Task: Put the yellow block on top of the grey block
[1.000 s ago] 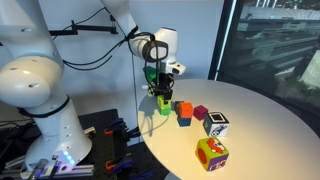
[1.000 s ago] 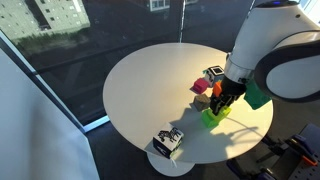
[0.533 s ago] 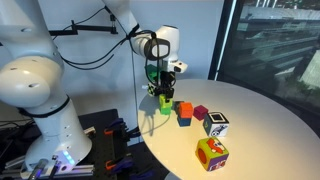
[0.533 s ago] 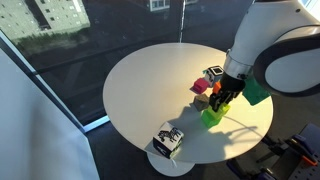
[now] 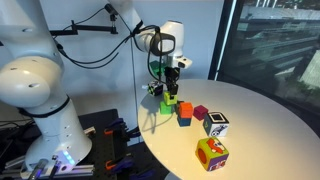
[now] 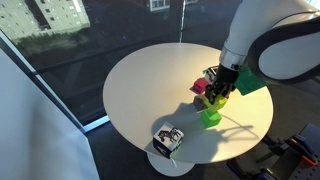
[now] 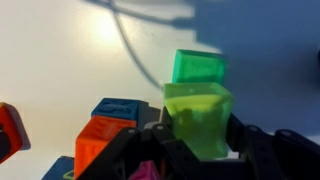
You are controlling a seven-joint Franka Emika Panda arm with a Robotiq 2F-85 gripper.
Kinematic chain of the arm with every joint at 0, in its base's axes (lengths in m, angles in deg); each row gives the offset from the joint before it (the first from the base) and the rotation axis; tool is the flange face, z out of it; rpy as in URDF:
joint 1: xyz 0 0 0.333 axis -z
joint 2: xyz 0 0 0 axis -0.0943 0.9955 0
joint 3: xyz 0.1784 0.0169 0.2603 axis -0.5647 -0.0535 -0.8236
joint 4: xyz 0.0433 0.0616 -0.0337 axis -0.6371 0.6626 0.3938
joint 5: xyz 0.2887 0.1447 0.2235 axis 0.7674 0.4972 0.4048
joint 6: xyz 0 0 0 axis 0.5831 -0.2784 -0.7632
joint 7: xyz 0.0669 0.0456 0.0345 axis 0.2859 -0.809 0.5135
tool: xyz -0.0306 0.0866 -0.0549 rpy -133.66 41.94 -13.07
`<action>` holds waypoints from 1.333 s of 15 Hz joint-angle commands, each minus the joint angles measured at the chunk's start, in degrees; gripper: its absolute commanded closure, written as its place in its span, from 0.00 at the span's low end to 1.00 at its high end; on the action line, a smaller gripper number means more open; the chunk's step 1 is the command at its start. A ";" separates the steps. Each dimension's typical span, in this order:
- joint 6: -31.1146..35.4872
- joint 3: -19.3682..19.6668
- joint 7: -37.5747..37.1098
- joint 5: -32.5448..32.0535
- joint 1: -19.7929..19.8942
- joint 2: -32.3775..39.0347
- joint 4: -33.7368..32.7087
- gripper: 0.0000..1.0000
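My gripper (image 7: 201,132) is shut on the small yellow-green block (image 7: 197,108) and holds it above the table. In both exterior views the gripper (image 5: 170,96) (image 6: 217,100) hangs just above a plain green cube (image 6: 211,117) (image 7: 198,67) that sits on the white round table (image 5: 260,125). The grey, black and white patterned block (image 5: 217,124) stands further along the row, past the orange cube (image 5: 184,111) and the purple cube (image 5: 200,113). The gripper is apart from it.
A larger yellow cube with multicoloured faces (image 5: 211,153) stands near the table's edge. The orange cube (image 7: 100,140) and a pink one (image 6: 200,87) lie close beside the gripper. A window runs behind the table. The robot base (image 5: 47,157) stands beside the table.
My gripper has risen with the yellow-green block in it and shifted a little toward the row of cubes. The green cube stays on the table.
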 commanded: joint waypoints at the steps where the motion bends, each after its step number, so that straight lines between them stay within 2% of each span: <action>1: -2.95 0.87 -3.91 -2.10 -0.54 2.46 -4.38 0.75; 12: -5.57 3.22 -6.23 -1.94 -0.87 7.37 -10.74 0.75; 20: -5.43 4.05 -5.27 -0.65 -1.15 9.93 -12.74 0.75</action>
